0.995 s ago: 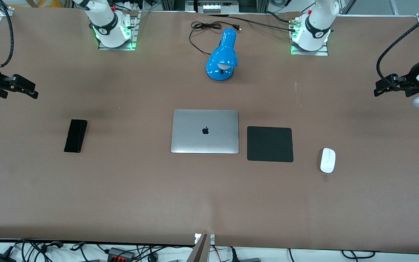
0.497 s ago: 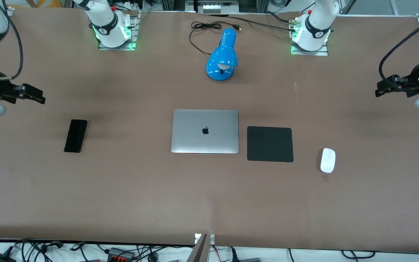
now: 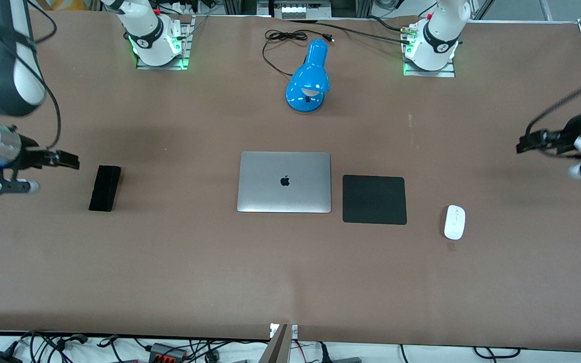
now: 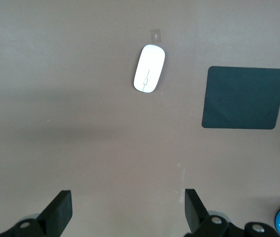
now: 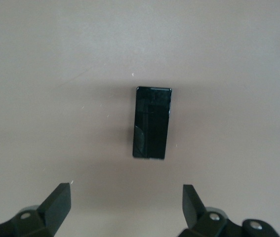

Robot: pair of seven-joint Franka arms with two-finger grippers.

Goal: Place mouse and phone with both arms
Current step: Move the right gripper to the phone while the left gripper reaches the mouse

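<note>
The white oval mouse (image 3: 455, 222) lies on the brown table toward the left arm's end, beside the black square pad (image 3: 374, 199); it also shows in the left wrist view (image 4: 149, 75). The black slab phone (image 3: 105, 188) lies toward the right arm's end and shows in the right wrist view (image 5: 152, 122). My left gripper (image 3: 522, 143) (image 4: 128, 211) is open and empty, up over bare table near the mouse. My right gripper (image 3: 71, 161) (image 5: 127, 206) is open and empty, over bare table close to the phone.
A closed silver laptop (image 3: 284, 182) lies mid-table next to the pad. A blue desk lamp (image 3: 309, 77) with a black cord stands farther from the front camera than the laptop. The arm bases (image 3: 157, 38) (image 3: 431, 43) stand along the table's robot edge.
My right gripper has moved in over the table toward the phone. My left gripper has shifted a little toward the mouse. Mouse and phone have not moved.
</note>
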